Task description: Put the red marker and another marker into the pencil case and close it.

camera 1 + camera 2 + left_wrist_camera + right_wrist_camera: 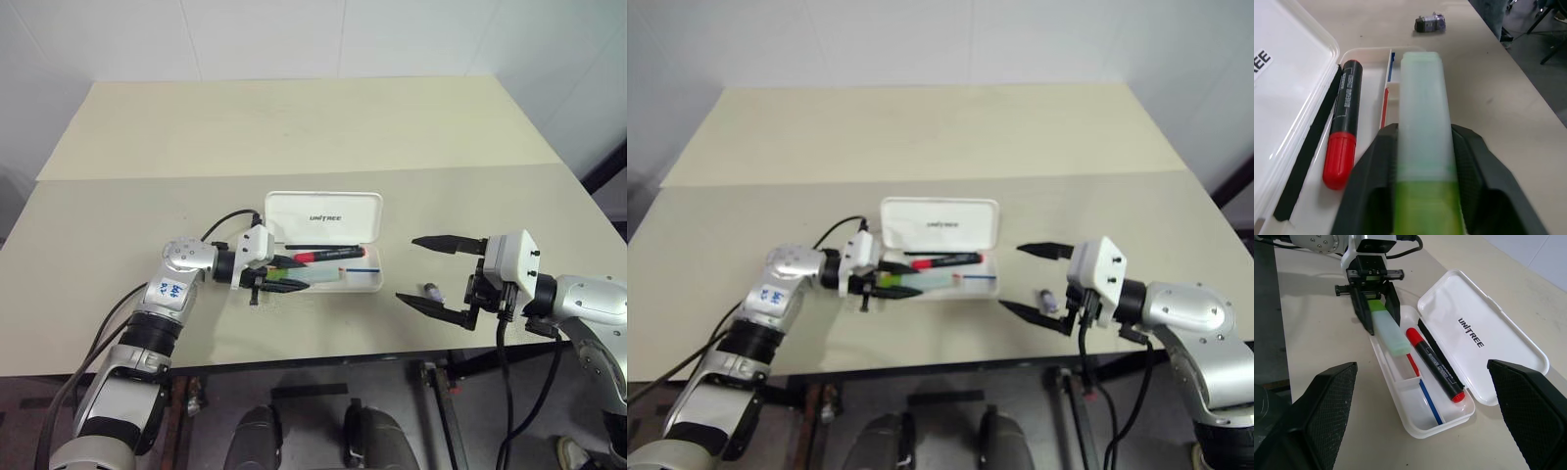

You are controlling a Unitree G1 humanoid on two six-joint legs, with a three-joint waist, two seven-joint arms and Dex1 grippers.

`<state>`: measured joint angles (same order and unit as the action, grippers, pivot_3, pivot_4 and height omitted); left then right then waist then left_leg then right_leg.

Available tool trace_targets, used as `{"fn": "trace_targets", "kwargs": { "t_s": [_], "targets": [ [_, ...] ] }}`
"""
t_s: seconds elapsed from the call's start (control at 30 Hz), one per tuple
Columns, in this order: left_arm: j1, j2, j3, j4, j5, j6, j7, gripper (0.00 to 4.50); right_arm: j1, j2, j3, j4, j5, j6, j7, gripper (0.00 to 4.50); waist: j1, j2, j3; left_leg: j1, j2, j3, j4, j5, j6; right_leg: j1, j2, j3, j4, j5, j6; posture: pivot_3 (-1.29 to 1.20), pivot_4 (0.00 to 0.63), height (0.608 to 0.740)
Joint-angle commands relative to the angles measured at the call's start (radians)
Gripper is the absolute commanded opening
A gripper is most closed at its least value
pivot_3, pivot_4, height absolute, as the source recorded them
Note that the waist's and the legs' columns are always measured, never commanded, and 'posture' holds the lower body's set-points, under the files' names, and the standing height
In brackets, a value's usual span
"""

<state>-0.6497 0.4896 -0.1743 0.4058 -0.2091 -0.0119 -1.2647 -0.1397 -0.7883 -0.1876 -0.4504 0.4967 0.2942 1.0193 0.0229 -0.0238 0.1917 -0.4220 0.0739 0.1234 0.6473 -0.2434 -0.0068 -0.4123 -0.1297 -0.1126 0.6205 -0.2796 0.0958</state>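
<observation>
White wall behind, pale cream tabletop (294, 127) in front, made of two slabs w/ a seam across.

Near the front edge: the pencil case (323, 217), white, open, lid tipped back w/ dark letters on it. Tray part lying flat in front of the lid, red and blue stripes inside.

In the tray, next to the hinge: the red marker (328, 254), lying flat along the case, red at the ends, black in the middle.

Left hand (284, 275) reaching in from the left end of the case, pointing along the tray. Black fingers (1371, 181) on both sides of another marker (1425, 127), pale mint green, brighter green at the back end. Fingers right up against its sides in the wrist view, so clamped on it as far as can be seen. Marker sticking out forward over the tray, front side of the case, beside the red marker but not touching it. Can't tell if the tip rests on the tray floor.

Right hand (438, 274) to the right of the case, well apart from it, above the tabletop. Two fingers wide apart, nothing between them but air.

Small dark purple stub (431, 292) lying on the tabletop betw. the case and the right hand, near the lower finger.
</observation>
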Motion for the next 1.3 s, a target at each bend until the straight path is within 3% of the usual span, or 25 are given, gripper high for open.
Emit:
{"fn": "trace_targets", "kwargs": {
  "t_s": [0.03, 0.17, 0.47, 0.63, 1.0, 1.3],
  "targets": [
    [-0.012, 0.001, 0.008, -0.01, 0.008, -0.001, 0.01, 3.14, -0.015, -0.014, -0.019, -0.03, 0.017, -0.001, -0.008, 4.5, 0.001, 0.0, 0.0, 0.0, 0.0, 0.0, 0.0, 0.0, 0.0, 0.0, 0.0, 0.0, 0.0, 0.0, 0.0, 0.0, 0.15, 0.74],
    [-0.013, -0.015, 0.017, -0.015, -0.011, 0.013, 0.017, 4.47, -0.03, -0.01, -0.008, -0.024, 0.016, -0.002, -0.009, 4.5, 0.0, 0.0, 0.0, 0.0, 0.0, 0.0, 0.0, 0.0, 0.0, 0.0, 0.0, 0.0, 0.0, 0.0, 0.0, 0.0, 0.15, 0.74],
    [0.008, -0.017, 0.035, -0.043, -0.05, -0.007, -0.029, 4.47, -0.016, 0.012, -0.003, -0.031, 0.006, 0.033, -0.08, 4.5, 0.0, 0.0, 0.0, 0.0, 0.0, 0.0, 0.0, 0.0, 0.0, 0.0, 0.0, 0.0, 0.0, 0.0, 0.0, 0.0, 0.15, 0.74],
    [0.016, 0.038, 0.092, -0.04, -0.093, -0.016, -0.077, 4.47, 0.049, 0.053, -0.02, -0.078, 0.007, 0.096, -0.201, 4.5, 0.0, 0.0, 0.0, 0.0, 0.0, 0.0, 0.0, 0.0, 0.0, 0.0, 0.0, 0.0, 0.0, 0.0, 0.0, 0.0, 0.15, 0.74],
    [0.029, 0.144, 0.184, -0.01, -0.106, -0.04, -0.104, 4.47, 0.088, 0.11, 0.013, -0.124, 0.002, 0.115, -0.293, 4.5, -0.001, 0.0, 0.0, 0.0, 0.0, 0.0, 0.0, 0.0, 0.0, 0.0, 0.0, 0.0, 0.0, 0.0, 0.0, 0.0, 0.15, 0.74],
    [0.083, 0.208, 0.247, -0.164, -0.188, 0.077, -0.122, 4.47, 0.158, 0.172, -0.009, -0.127, -0.032, 0.151, -0.426, 4.5, -0.001, 0.0, 0.0, -0.001, 0.0, 0.0, 0.0, -0.001, 0.0, 0.0, 0.0, 0.0, 0.0, 0.0, 0.0, 0.0, 0.15, 0.74]
  ]
}}
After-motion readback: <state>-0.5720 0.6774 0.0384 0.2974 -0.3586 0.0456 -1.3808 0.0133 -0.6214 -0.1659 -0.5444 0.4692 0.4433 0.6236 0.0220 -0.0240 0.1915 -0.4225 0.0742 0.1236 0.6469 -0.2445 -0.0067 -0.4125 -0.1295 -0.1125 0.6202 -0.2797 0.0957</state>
